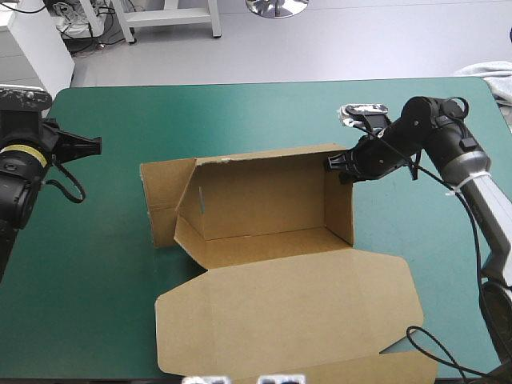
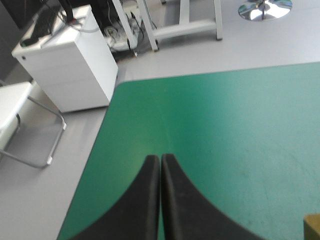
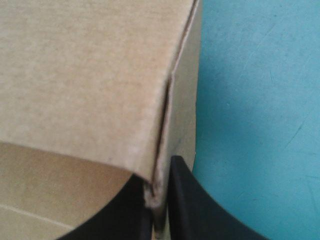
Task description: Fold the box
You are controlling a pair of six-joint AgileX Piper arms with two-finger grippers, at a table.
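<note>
The brown box (image 1: pixel 264 204) stands mid-table as an open tray with back and right walls raised, its lid (image 1: pixel 288 308) lying flat toward the near edge and a flap (image 1: pixel 164 200) standing upright at its left end. My right gripper (image 1: pixel 336 164) is shut on the box at the top of the far right corner; in the right wrist view the black fingers (image 3: pixel 187 200) pinch the wall's edge (image 3: pixel 160 150). My left gripper (image 1: pixel 94 146) hovers near the table's left edge, shut and holding nothing, its fingers (image 2: pixel 160 200) meeting over bare teal-green cover.
A corner of brown board (image 2: pixel 312 227) shows beside the left gripper. The teal-green cover (image 1: pixel 240 112) lies bare behind the box. A white cabinet (image 2: pixel 70 60) stands on the floor beyond the table's left corner.
</note>
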